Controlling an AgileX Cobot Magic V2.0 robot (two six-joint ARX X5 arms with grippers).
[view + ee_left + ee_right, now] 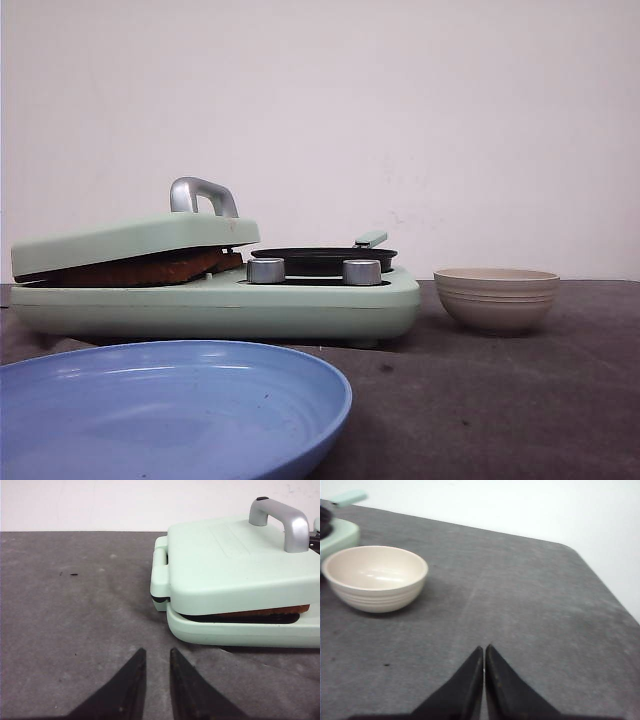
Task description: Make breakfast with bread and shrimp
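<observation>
The bread [150, 268] shows only as a browned edge clamped between the lid [130, 240] and the base of the mint-green breakfast maker; it also shows in the left wrist view [260, 613]. The lid rests tilted on it, not fully down. No shrimp is in view. My left gripper [157, 651] hangs over the bare mat beside the maker's end, its jaws a little apart and empty. My right gripper [484, 647] is shut and empty over the mat, to the side of the beige bowl [375, 577], which looks empty.
A black pan [320, 258] sits on the maker's right half behind two silver knobs [265, 270]. A silver handle [282, 522] stands on the lid. A blue plate [160, 410] lies at the front left. The beige bowl [497, 298] stands right of the maker. The mat's edge [600, 575] lies past the right gripper.
</observation>
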